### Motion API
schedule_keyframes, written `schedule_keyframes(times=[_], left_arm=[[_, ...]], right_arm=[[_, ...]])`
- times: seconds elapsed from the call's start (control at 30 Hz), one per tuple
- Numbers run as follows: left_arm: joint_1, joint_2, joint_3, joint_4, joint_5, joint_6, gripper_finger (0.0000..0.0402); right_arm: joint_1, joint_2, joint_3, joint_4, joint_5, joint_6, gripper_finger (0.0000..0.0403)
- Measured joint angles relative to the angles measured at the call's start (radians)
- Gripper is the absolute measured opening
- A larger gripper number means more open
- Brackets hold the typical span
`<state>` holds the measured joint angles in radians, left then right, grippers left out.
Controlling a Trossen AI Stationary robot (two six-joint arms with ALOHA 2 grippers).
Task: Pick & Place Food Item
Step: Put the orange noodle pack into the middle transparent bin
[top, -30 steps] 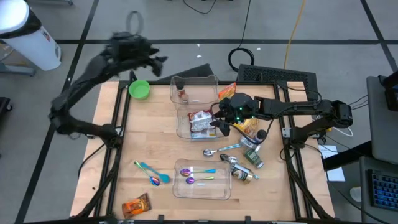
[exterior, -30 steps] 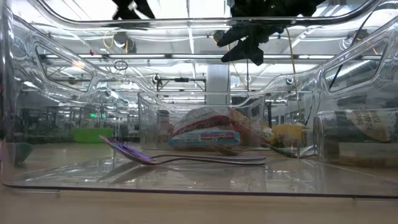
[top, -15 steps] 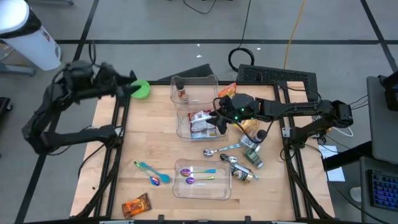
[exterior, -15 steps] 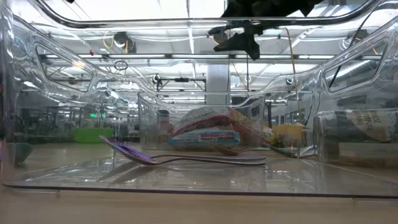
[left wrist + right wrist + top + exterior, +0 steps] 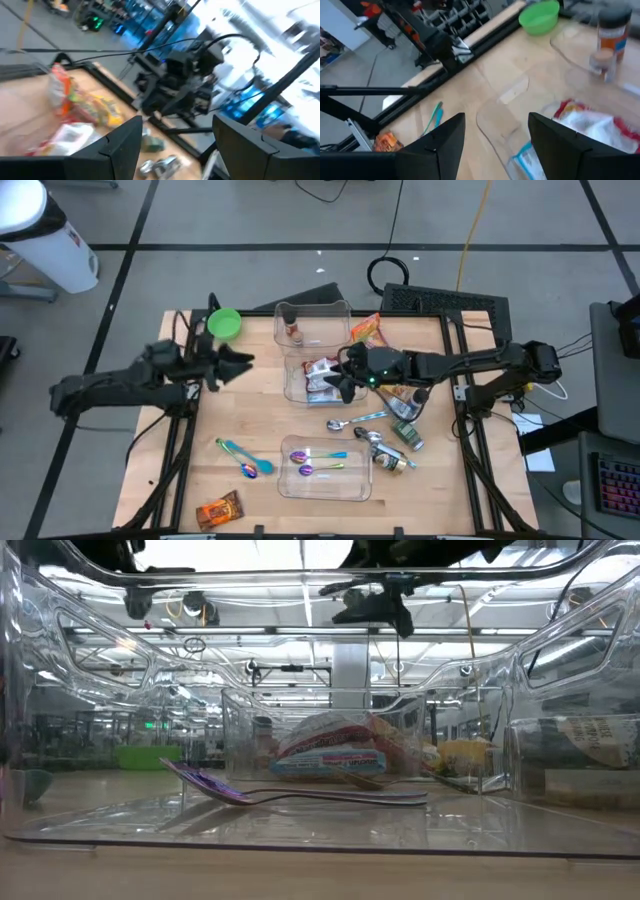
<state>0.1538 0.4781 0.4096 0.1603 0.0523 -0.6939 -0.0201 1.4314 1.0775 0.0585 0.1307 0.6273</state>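
Snack bag (image 5: 323,375) already in bin (image 5: 296,391); other packets (image 5: 399,386) left on counter (image 5: 262,420). Right gripper (image 5: 345,385) over bin, fingers spread, empty. Left gripper (image 5: 232,364) likewise spread, empty.

My surface (image 5: 255,420) is pale wood with a smooth, faintly satin grain, and the bins (image 5: 325,472) on it are clear, glossy plastic that throws back the ceiling lights. The spoons (image 5: 352,421) shine like polished metal, some iridescent, the snack bag (image 5: 322,377) is crinkly glossy film, the bowl (image 5: 224,323) smooth green plastic, and my fingers (image 5: 445,145) are matt black.
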Motion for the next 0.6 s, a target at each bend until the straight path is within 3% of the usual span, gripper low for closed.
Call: schedule_keyframes(times=[0.17,0.4,0.6], left_arm=[[-0.172,0.112,-0.060,0.207,-0.186,0.011,0.0246],[-0.378,0.325,-0.057,0.431,-0.381,0.059,0.0246],[-0.482,0.515,0.067,0.503,-0.455,0.114,0.0246]], right_arm=[[0.023,0.008,0.000,0.090,-0.005,0.000,0.0210],[0.036,-0.086,0.001,0.282,-0.002,-0.165,0.0210],[0.036,-0.215,0.002,0.246,0.057,-0.307,0.0210]])
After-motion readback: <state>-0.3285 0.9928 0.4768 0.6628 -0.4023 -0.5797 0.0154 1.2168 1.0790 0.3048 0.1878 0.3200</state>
